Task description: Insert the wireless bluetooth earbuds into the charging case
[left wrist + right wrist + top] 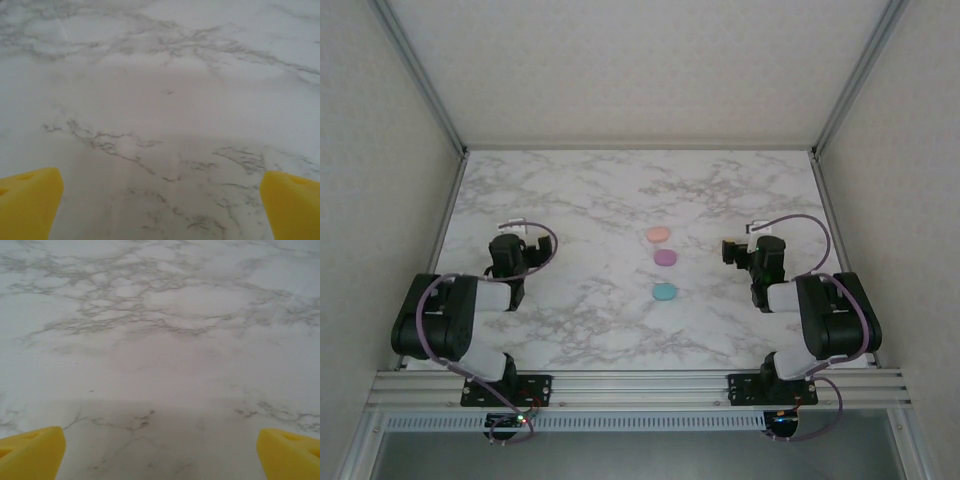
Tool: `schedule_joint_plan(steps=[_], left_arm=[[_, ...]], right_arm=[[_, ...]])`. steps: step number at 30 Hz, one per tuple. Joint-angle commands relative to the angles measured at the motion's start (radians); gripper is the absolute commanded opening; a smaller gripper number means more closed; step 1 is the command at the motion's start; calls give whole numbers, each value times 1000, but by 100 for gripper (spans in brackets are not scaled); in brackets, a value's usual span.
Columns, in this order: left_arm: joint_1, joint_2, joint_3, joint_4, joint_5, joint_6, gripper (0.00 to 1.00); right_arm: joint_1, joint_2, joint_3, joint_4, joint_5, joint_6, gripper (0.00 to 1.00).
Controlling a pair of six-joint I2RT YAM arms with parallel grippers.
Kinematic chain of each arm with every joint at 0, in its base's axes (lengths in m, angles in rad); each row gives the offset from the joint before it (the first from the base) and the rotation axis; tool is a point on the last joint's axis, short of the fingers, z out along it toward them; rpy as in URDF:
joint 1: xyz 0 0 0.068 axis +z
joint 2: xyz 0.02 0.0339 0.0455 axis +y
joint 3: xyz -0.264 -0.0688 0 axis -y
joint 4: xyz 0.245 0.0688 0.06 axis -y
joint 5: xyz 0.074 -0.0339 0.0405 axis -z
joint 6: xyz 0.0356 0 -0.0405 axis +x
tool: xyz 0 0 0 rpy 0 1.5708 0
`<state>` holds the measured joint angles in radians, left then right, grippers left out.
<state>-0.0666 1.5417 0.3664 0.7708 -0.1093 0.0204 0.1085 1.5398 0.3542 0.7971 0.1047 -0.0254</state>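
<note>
Likely 3 light, slick oval cases (665, 257) on counter (570, 200); pinch across short sides. L fingers (27, 200) & R fingers (30, 450) wide apart.

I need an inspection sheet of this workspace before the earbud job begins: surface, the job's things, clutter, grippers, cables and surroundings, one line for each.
Surface: white marble-patterned table, flat.
Job's things: three small oval cases in a column near the middle: pink case farthest, purple case in between, teal case nearest. Open or closed cannot be told. The earbuds are too small to make out.
Clutter: nothing seen.
Grippers: left gripper and right gripper are both open and empty, over bare table.
Cables: left cable and right cable, both purple, loop at the wrists, away from the cases.
Surroundings: aluminium frame, plain white walls.
</note>
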Motion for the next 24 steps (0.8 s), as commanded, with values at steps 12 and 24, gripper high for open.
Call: schedule_joint_plan(steps=[12,24], left_arm=[[22,-5,37,69,-4,-24,100],[23,-5,38,67,-1,-25,100]], right_arm=[[-26,1,34,42,41,50,99],[-26,0,35,39,40,50,99]])
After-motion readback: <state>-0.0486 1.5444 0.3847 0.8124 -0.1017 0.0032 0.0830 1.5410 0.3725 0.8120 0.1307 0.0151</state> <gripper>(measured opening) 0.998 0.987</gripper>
